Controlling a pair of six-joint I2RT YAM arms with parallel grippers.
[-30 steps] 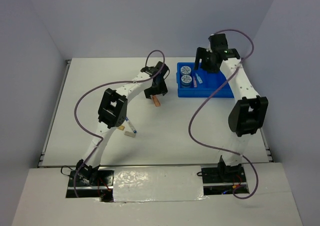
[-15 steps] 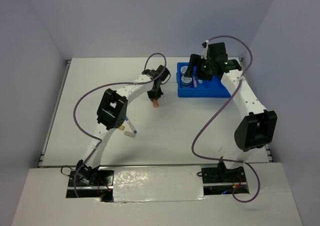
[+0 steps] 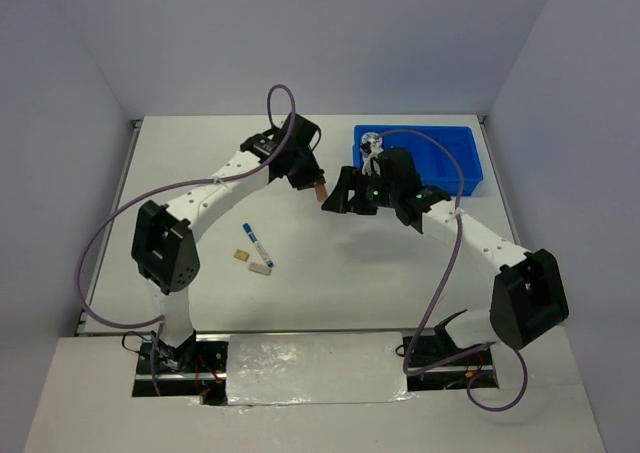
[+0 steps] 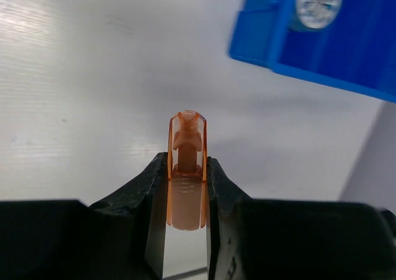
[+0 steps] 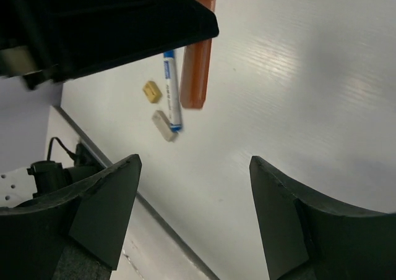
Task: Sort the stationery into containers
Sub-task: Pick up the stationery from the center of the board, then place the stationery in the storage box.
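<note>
Containers first: there's just the one blue tray point(image 3: 455, 163), at the far right of the table point(image 3: 330, 283). From the top view we can make out one blue-white patterned roll point(image 3: 372, 139) in its far-left corner. The right arm covers the compartments next to it, so we can't tell what else is in there.

The left wrist view shows that same roll point(image 4: 318, 2) sitting inside the tray point(image 4: 346, 51). It's also the one that really shows the grip: the left gripper point(image 4: 187, 169) is clamped on the orange bar point(image 4: 187, 141), which sticks out past the fingertips and is off the table, just left of the tray.

The right wrist view gives us the leftovers up close: the marker point(image 5: 172, 88), the tan block point(image 5: 151, 91) and the beige bar point(image 5: 163, 125), clustered on the table near-left of centre. The right gripper point(image 5: 193, 162) is spread wide with nothing in it, close beside the orange bar.
</note>
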